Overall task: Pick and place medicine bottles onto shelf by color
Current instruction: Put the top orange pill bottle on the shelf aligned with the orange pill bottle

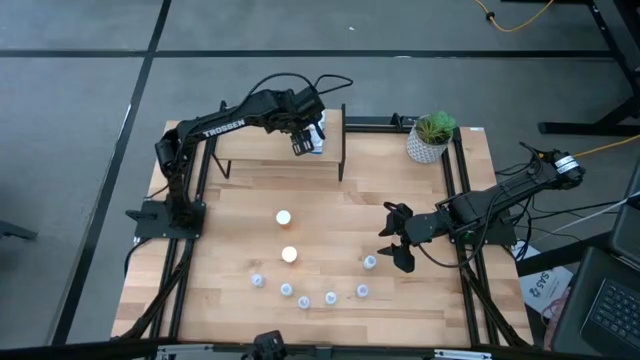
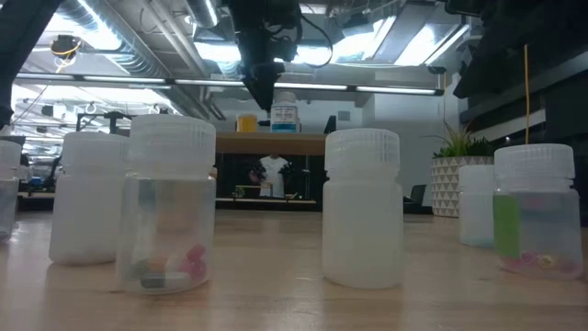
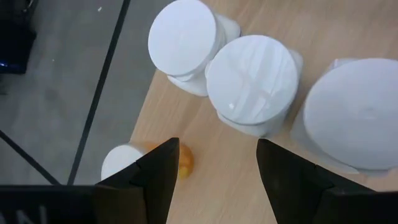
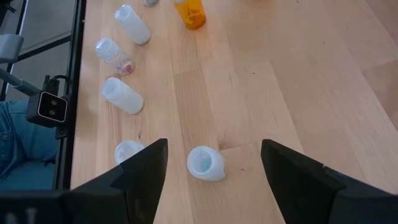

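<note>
Hovering above the shelf (image 1: 285,150) at the far edge of the table (image 1: 430,300), the left gripper (image 1: 303,140) has its fingers (image 3: 158,171) spread apart with nothing between them; just below it stand three white bottles (image 3: 252,81) close together on the shelf top, and an orange bottle (image 3: 143,160) with a white cap shows beside one finger; from table height a bottle with a blue label (image 2: 284,115) stands on the shelf right next to the gripper tip. Over on the table's right side, the right gripper (image 1: 398,238) hangs well above the table with its fingers (image 4: 146,168) wide and empty; a pale vial (image 4: 206,163) sits on the wood below them, untouched. Two orange bottles (image 1: 286,235) stand apart near the middle of the table; the remaining pale vials (image 1: 305,295) form a loose arc along the near edge. A potted plant (image 1: 431,137) stands at the far right corner, beside the shelf.
</note>
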Available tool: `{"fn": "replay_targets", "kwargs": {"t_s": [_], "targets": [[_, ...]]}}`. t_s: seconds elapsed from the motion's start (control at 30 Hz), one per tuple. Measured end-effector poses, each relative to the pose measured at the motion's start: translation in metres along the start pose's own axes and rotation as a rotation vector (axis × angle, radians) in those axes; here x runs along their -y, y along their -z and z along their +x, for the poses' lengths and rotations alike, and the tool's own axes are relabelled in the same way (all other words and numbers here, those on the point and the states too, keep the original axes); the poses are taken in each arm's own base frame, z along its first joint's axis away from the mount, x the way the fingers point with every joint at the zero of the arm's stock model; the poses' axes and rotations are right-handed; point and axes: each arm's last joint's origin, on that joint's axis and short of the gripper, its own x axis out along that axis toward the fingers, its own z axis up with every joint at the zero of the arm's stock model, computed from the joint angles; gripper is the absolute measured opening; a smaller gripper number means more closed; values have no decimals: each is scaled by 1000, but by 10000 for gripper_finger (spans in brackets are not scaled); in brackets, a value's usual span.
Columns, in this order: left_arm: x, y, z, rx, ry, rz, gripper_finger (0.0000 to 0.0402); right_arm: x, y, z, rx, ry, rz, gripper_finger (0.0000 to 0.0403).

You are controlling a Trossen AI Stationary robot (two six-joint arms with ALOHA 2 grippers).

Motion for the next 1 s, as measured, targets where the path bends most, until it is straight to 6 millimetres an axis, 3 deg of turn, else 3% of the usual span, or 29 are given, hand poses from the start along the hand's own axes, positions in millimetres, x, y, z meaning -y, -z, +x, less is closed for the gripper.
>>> {"fn": "replay_targets", "kwargs": {"t_s": [0.47, 0.67, 0.87, 1.0], "targets": [[0, -4, -1, 39, -13, -11, 208, 0, 0, 0, 0, 0, -1, 261], [0, 2, -2, -31, -74, 16, 208, 0, 0, 0, 0, 0, 0, 261], [0, 13, -27, -53, -118, 43, 208, 0, 0, 0, 0, 0, -1, 261], [4, 27, -57, -61, -102, 30, 208, 0, 0, 0, 0, 0, 2, 261]]}}
